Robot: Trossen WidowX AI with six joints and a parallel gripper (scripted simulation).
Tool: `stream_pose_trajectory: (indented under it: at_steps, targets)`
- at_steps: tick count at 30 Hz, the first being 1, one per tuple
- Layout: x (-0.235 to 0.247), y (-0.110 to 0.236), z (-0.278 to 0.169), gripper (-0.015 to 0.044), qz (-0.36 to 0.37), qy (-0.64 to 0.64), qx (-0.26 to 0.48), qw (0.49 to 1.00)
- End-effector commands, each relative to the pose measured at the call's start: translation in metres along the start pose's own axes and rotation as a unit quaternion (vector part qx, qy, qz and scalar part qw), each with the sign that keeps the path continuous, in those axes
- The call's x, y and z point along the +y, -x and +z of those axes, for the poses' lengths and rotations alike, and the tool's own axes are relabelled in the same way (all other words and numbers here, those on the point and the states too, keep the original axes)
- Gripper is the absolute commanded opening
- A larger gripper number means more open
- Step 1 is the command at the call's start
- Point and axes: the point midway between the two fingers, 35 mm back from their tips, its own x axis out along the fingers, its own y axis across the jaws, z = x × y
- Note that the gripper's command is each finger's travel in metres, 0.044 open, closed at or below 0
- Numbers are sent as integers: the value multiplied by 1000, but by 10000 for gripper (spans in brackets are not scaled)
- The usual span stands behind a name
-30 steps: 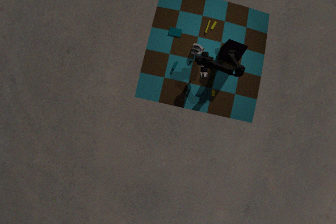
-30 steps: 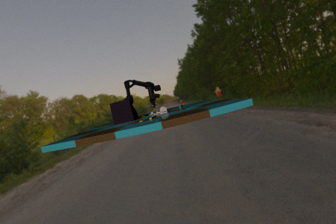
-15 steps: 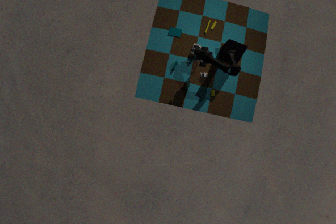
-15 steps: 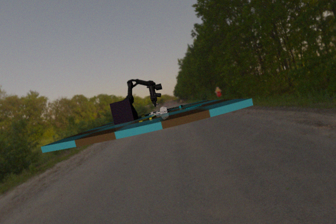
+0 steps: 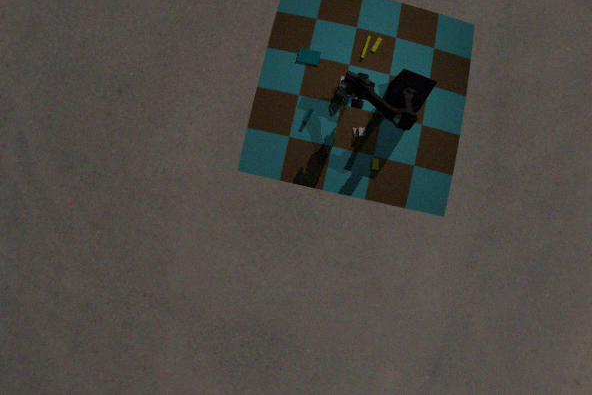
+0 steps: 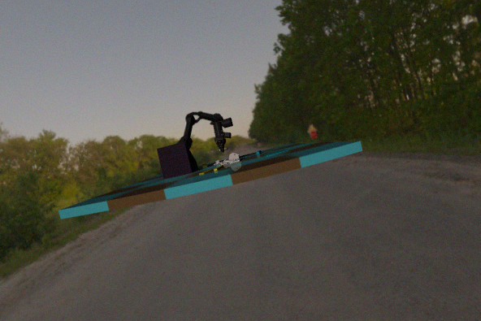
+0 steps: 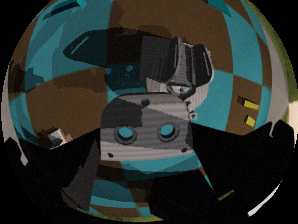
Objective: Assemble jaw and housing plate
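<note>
Grey paving surrounds the chequered teal-and-brown bench (image 5: pixel 262 153) (image 6: pixel 266 169) (image 7: pixel 245 45) in the top view. The arm (image 5: pixel 381 103) (image 6: pixel 188 127) reaches from beside a dark box (image 5: pixel 417 83) (image 6: pixel 175 161) over the pale jaw assembly (image 5: pixel 341 87) (image 6: pixel 234 158) (image 7: pixel 201 95), hiding much of it. A teal block (image 5: pixel 308 57), two yellow bars and a thin tool (image 5: pixel 306 120) lie apart around it. A small pale piece (image 5: pixel 359 132) (image 7: pixel 56 138) and a yellow block (image 5: pixel 375 164) sit on the other side of the arm from the bars.

The exterior view shows a road, trees and a dusky sky behind the bench. The arm bends down, with the end effector (image 5: pixel 350 93) (image 6: pixel 221 149) (image 7: pixel 145 131) above the bench near the assembly. The plate cannot be made out separately here.

In the wrist view, the end effector's fingers stand wide apart, gripping the grey plate (image 7: pixel 146 149) between them. Teal shows through its two large round holes. Just beyond its edge, the two dark jaws (image 7: pixel 187 62) stand on the assembly, partly overlapped by the plate in this view; whether their teeth mesh cannot be told.
</note>
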Motion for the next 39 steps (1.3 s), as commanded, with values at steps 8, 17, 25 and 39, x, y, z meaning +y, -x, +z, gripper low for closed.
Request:
stream_pose_trajectory:
  at_steps: [8, 17, 25, 39]
  targets:
    - [-38, 1, -1, 351, 16, -28, -5, 999]
    - [-64, 2, -5, 351, 29, -48, -10, 998]
    - [-64, 2, -5, 351, 29, -48, -10, 998]
    - [-64, 2, -5, 351, 29, -48, -10, 998]
